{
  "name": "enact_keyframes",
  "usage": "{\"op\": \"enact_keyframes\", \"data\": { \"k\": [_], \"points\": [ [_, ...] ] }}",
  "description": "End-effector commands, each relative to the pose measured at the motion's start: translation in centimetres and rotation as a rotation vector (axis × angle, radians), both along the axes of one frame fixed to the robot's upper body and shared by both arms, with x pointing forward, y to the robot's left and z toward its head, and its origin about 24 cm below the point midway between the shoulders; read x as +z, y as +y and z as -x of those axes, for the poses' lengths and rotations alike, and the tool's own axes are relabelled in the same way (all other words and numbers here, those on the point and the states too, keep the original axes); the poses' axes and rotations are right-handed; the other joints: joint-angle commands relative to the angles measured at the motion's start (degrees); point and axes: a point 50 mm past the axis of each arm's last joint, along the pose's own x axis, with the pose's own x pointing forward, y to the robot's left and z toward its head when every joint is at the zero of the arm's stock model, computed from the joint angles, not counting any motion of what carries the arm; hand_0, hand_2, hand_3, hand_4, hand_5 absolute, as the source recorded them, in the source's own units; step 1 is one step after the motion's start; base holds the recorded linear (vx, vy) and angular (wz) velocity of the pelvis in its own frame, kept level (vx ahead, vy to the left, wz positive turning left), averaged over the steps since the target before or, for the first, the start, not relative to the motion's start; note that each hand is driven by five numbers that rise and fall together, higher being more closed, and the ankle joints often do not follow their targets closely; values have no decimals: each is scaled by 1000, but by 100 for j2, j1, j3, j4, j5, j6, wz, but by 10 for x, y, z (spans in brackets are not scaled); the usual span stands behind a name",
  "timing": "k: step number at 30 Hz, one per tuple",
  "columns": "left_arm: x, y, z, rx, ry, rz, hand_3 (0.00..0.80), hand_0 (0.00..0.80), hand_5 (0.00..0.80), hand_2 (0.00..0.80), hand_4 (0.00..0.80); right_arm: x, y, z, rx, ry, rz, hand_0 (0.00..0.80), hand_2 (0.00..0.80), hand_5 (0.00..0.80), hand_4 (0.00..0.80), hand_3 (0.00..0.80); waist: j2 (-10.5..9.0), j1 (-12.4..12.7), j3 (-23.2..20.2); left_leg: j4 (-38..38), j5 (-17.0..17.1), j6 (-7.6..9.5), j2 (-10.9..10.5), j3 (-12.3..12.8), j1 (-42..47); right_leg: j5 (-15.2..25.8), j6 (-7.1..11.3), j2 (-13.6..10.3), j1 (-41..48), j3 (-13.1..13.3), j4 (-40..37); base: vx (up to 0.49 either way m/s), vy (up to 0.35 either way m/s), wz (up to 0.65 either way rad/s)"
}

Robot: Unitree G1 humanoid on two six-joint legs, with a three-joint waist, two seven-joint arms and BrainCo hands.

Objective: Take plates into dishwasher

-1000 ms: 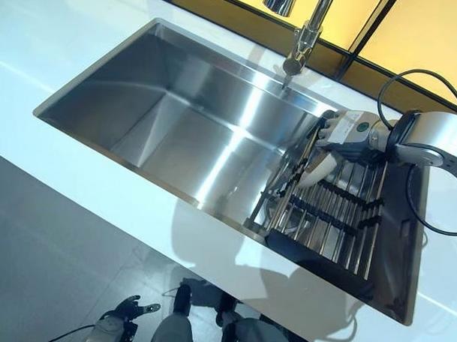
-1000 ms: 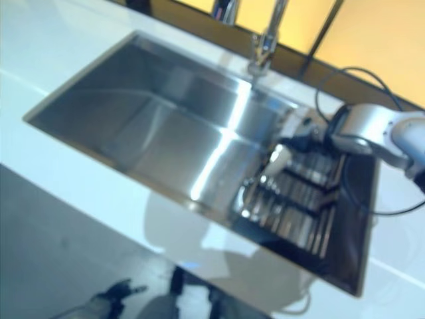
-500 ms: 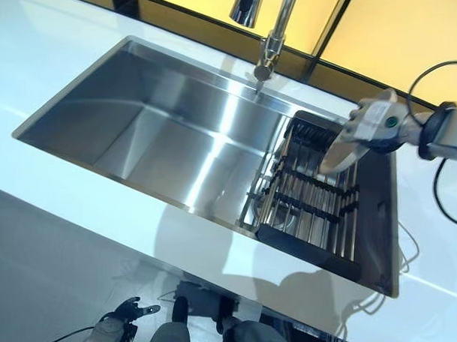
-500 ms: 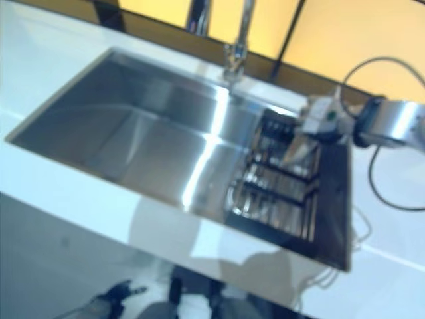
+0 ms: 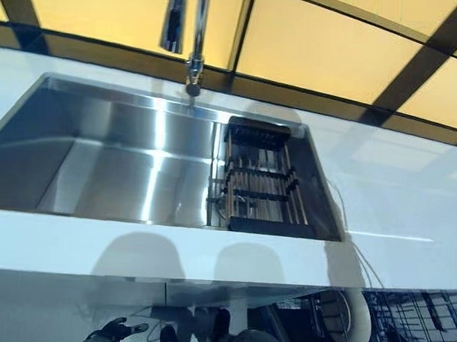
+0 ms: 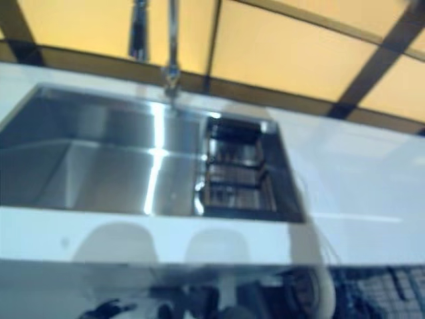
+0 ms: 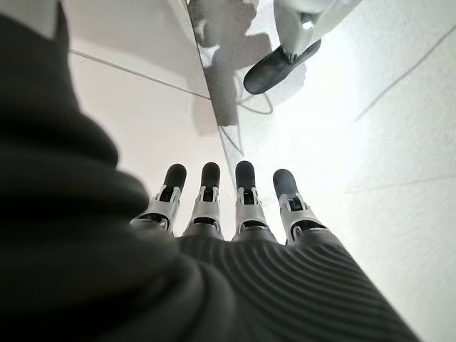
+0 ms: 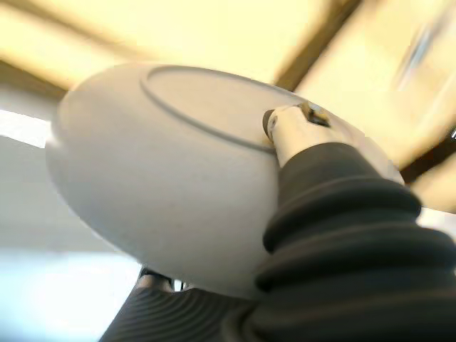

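Your right hand (image 8: pixel 335 214) has a white plate (image 8: pixel 164 185) gripped, thumb pressed on its underside. Left hand (image 7: pixel 228 206) hangs low over the floor, fingers straight and holding nothing. Rack (image 5: pixel 262 180) sits in the sink (image 5: pixel 101 159).

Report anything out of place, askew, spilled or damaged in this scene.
Nothing stands out. The sink is dry and bare, the rack sits square at its right end, and the plate in the right hand looks whole.

Brushed steel sink (image 5: pixel 101 166), shiny, with a chrome tap (image 5: pixel 194 35) at 12 o'clock. Glossy white counter (image 5: pixel 393 184). Metal-barred rack (image 5: pixel 262 183). Smooth matt white plate (image 8: pixel 157 185).
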Motion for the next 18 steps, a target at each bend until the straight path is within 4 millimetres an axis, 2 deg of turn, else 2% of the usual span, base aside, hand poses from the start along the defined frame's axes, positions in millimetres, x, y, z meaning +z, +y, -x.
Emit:
{"op": "enact_keyframes", "data": {
  "k": [1, 3, 4, 6, 7, 10, 13, 16, 18],
  "points": [
    [-3, 1, 9, -52, 59, -5, 0, 0, 0, 0, 0, -19, -50, 3, 245, 39, -521, 800, 800, 800, 800, 800, 186, -95, -283, -12, -860, 189, -409, -183, 61, -665, -266, -142, 93, -71, 660, 130, -18, -66],
    [-1, 6, 12, -58, 63, -10, 0, 0, 0, 0, 0, -45, -52, -3, 431, 114, -635, 800, 800, 800, 800, 800, 165, -21, -328, -12, -874, 168, -350, 30, 57, -731, -320, -292, 405, -196, 608, 84, -66, -102],
    [0, 8, 13, -57, 63, -12, 0, 0, 0, 0, 0, -49, -51, -4, 450, 122, -654, 800, 800, 800, 800, 800, 159, -8, -335, -12, -874, 167, -340, 73, 52, -731, -330, -318, 458, -213, 597, 66, -120, -131],
    [-1, 10, 19, -47, 68, -12, 0, 0, 0, 0, 0, -73, -48, -12, 591, 169, -763, 800, 800, 800, 800, 800, 130, 20, -372, -12, -884, 179, -305, 318, 25, -714, -318, -420, 724, -256, 491, 49, -154, -128],
    [-2, 10, 23, -38, 72, -10, 0, 0, 0, 0, 0, -95, -46, -22, 638, 237, -831, 800, 800, 800, 800, 800, 133, -15, -397, -12, -915, 220, -283, 506, 8, -598, -288, -528, 858, -293, 450, 22, -207, -114],
    [-3, 9, 25, -24, 83, -8, 0, 0, 0, 0, 0, -125, -30, -36, 760, 320, -891, 800, 800, 800, 800, 800, 166, -107, -425, -12, -925, 244, -208, 864, 7, -477, -259, -600, 946, -313, 318, -23, -250, -113],
    [-3, 9, 24, -5, 86, -12, 0, 0, 0, 0, 0, -158, -14, -45, 839, 412, -924, 800, 800, 800, 800, 800, 191, -250, -420, -12, -898, 224, -117, 1227, 2, -534, -292, -502, 932, -248, 64, -100, -344, -126],
    [-4, 7, 19, 34, 68, -13, 0, 0, 0, 0, 0, -191, 4, -53, 902, 518, -954, 800, 800, 800, 800, 800, 155, -394, -350, -12, -777, 126, 23, 1593, -19, -727, -388, -293, 833, -258, -210, -172, -480, -120],
    [-3, 6, 16, 41, 54, -16, 0, 0, 0, 0, 0, -201, 9, -54, 915, 560, -961, 800, 800, 800, 800, 800, 136, -407, -322, -12, -714, 72, 94, 1749, -22, -862, -437, -219, 834, -321, -324, -190, -527, -71]
  ]
}}
